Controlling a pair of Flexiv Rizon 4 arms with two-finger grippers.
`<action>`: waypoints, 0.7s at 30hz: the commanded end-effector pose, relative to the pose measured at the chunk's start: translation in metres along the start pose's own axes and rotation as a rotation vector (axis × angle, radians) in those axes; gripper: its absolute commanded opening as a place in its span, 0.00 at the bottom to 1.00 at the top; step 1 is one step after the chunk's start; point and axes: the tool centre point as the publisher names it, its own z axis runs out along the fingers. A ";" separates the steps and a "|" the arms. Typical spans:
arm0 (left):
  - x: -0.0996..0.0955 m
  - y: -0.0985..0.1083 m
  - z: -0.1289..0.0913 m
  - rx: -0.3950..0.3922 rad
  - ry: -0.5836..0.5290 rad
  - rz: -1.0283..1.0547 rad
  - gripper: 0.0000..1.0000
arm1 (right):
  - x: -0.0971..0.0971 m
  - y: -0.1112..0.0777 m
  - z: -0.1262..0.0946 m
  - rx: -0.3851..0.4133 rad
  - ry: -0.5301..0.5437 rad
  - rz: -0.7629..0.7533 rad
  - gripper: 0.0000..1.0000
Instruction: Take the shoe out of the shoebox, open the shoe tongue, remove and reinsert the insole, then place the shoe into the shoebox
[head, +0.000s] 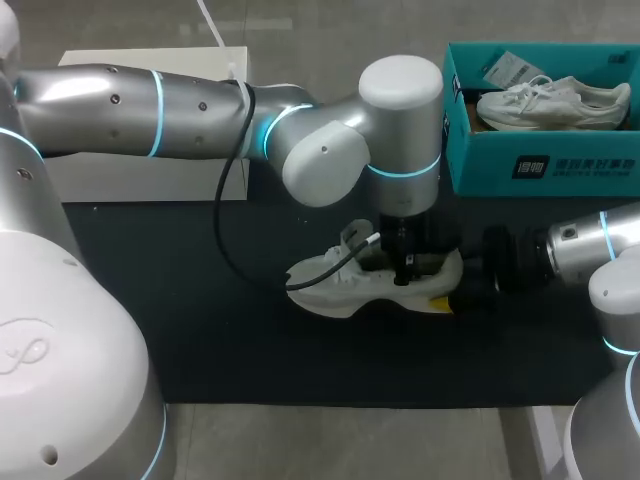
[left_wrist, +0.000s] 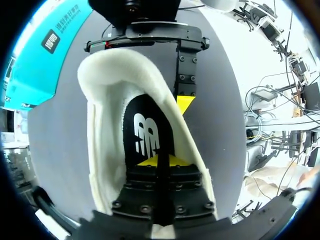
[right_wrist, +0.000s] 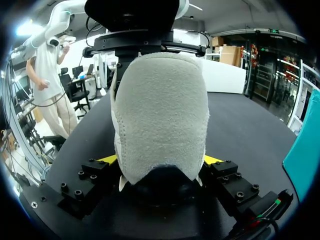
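Your counter (head: 200, 330) is covered by a dark mat, and everything here is placed from the teal shoebox (head: 560, 170) at its far right edge. Level with the shoebox and off to its left, a white box (head: 140, 180) is half hidden behind the left arm (head: 200, 110). Inside the shoebox lies a second shoe (head: 550, 103), white.

The shoe (head: 340, 285) lies on the mat just in front of the shoebox's left corner. From above, its middle is covered by the left gripper (head: 405, 270). The right gripper (head: 455, 290) is clamped on the heel, the end nearest the shoebox. Only the right wrist view shows both yellow tips against that heel.

Only the left wrist view looks inside the shoe. There the black insole (left_wrist: 145, 120) lies in place, and the left gripper's fingers are drawn together with their tips down on it. You can't tell whether they pinch any of it.
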 end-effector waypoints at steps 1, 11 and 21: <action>0.000 -0.003 0.012 -0.010 0.002 -0.002 0.24 | -0.002 -0.002 0.001 0.001 -0.003 0.001 0.00; -0.006 -0.005 0.023 -0.030 -0.009 -0.006 0.32 | -0.002 -0.002 0.001 0.001 -0.003 0.001 0.00; -0.014 -0.005 0.040 -0.023 -0.057 0.022 0.38 | -0.002 -0.002 0.001 0.001 -0.003 0.001 0.00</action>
